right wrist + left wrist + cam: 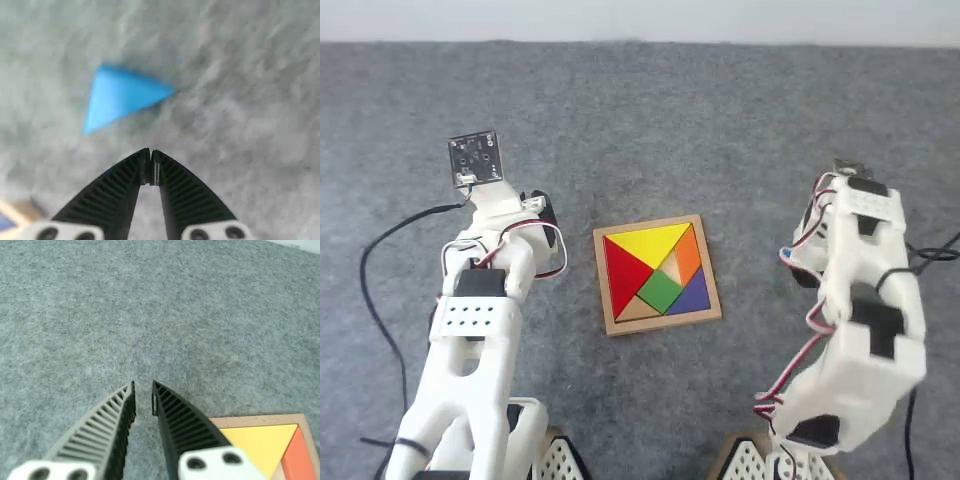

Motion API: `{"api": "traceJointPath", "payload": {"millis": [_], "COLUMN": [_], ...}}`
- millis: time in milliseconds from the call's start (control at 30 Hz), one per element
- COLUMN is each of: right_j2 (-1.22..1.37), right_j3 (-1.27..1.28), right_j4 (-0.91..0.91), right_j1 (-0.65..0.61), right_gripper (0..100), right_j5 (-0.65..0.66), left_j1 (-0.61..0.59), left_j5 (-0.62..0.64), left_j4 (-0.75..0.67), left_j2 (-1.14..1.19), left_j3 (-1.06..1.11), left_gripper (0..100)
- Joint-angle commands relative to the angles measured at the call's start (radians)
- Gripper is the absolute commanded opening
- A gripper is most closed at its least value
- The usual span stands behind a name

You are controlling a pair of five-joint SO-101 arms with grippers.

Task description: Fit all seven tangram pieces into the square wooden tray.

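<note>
The square wooden tray [599,280] lies flat on the grey carpet [620,120] between the two arms. In it sit a yellow triangle [648,244] along the far side, a red triangle [622,274] on the left arm's side, an orange piece [687,256] on the right arm's side, a green square [661,291] near the middle and a dark blue triangle [693,296] at the near corner. Two pale triangular patches show among them; whether these are pieces or bare wood cannot be told.

The left claw [143,389] hangs over the carpet just beside a corner of the tray, its tips slightly parted and holding nothing. The right claw [150,154] is clenched, tips touching, empty; a light blue triangle [121,96] lies on the carpet just ahead of it, outside the tray.
</note>
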Motion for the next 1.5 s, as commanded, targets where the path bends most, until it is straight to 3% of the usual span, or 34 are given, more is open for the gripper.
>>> {"api": "traceJointPath", "payload": {"millis": [0, 233, 567, 1067, 1267, 1333, 1467], "right_j2": [0.101, 0.269, 0.295, 0.289, 0.243, 0.208, 0.157], "right_j3": [-0.186, -0.422, -0.591, -0.606, -0.612, -0.612, -0.612], "right_j4": [-0.010, 0.024, 0.088, 0.010, 0.082, 0.125, 0.196], "right_j1": [0.018, 0.012, 0.002, -0.182, -0.153, -0.153, -0.202], "right_gripper": [2.9, 2.8, 2.8, 2.9, 3.2, 6.5, 22.5], "right_j5": [-0.009, -0.009, -0.005, -0.005, -0.005, -0.003, -0.003], "left_j1": [0.006, 0.006, 0.006, 0.006, 0.006, 0.006, 0.006], "left_j5": [0.005, 0.005, 0.005, 0.005, 0.005, 0.005, 0.005], "left_j4": [-0.020, -0.020, -0.023, -0.021, -0.020, -0.020, -0.020], "left_j2": [-0.009, -0.009, -0.009, -0.009, -0.009, -0.009, -0.009], "left_j3": [-0.027, -0.027, -0.027, -0.027, -0.027, -0.028, -0.028], "left_gripper": [5, 5, 5, 5, 5, 5, 5]}}
